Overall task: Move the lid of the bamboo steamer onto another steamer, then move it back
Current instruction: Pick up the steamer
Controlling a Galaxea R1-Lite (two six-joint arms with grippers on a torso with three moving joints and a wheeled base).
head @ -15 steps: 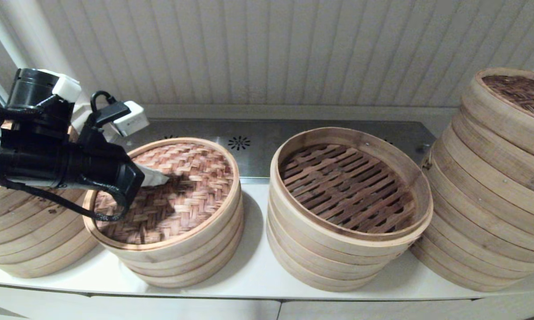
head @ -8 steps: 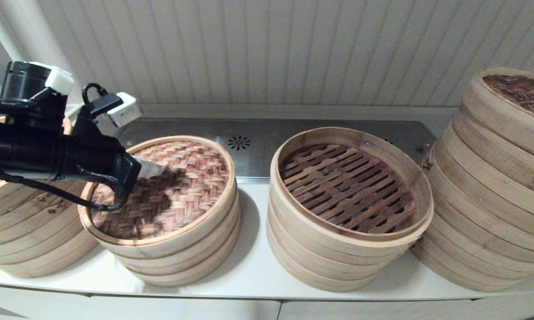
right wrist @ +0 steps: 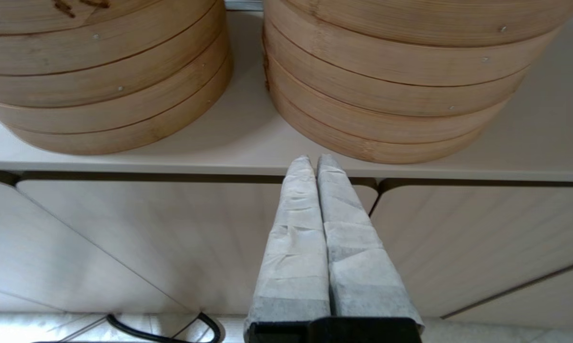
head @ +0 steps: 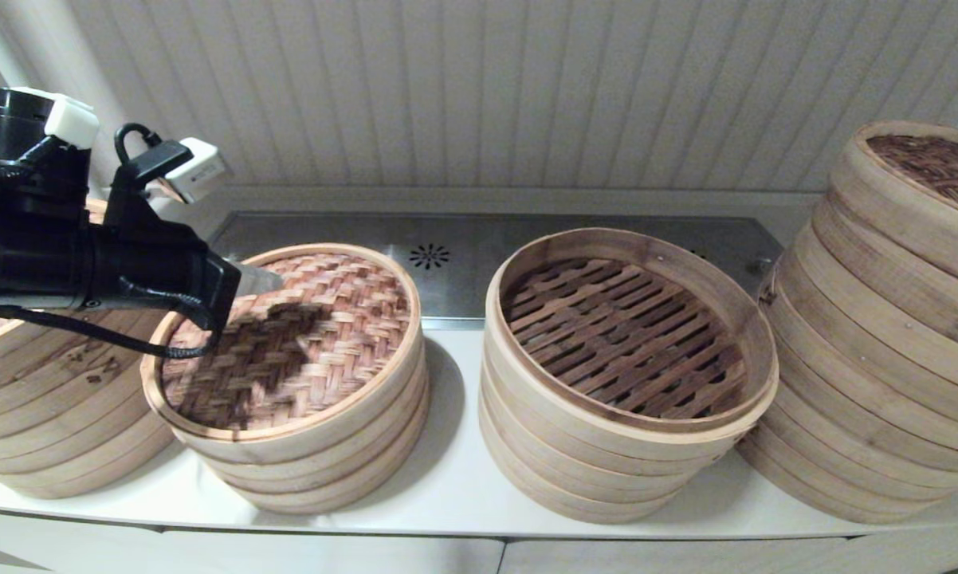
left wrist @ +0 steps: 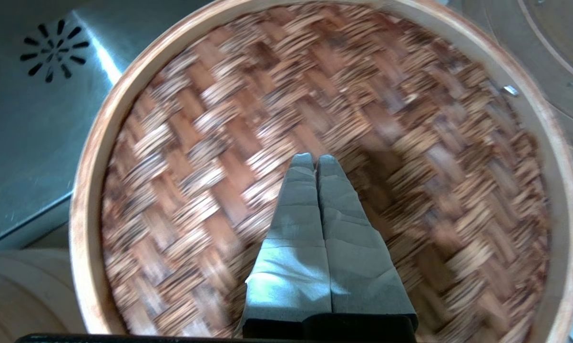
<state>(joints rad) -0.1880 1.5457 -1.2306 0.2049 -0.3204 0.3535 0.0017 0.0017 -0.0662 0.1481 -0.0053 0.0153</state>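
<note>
lid: woven bamboo steamer lid seated on the second steamer stack from the left; its rim sits level on the stack, weave face up.
left gripper: left gripper held above the lid, over its left part in the head view; fingers pressed together tip to tip, nothing between them. it casts a dark shadow on the weave and appears clear of the surface, though contact cannot be ruled out from the wrist view.
right gripper: right gripper out of the head view, parked low in front of the counter edge, pointing at the cabinet doors; its 2 fingers lie flat against each other, empty.
open steamer: slatted steamer stack just right of the lidded one, uncovered, slats visible inside.
right stack: tall steamer stack at the far right, standing upright beside the open steamer, with a woven top.
left stack: steamer stack at the far left, partly hidden behind the left arm.
surface: white counter carries all 4 stacks; a steel panel with a drain-like perforation runs behind them.
</note>
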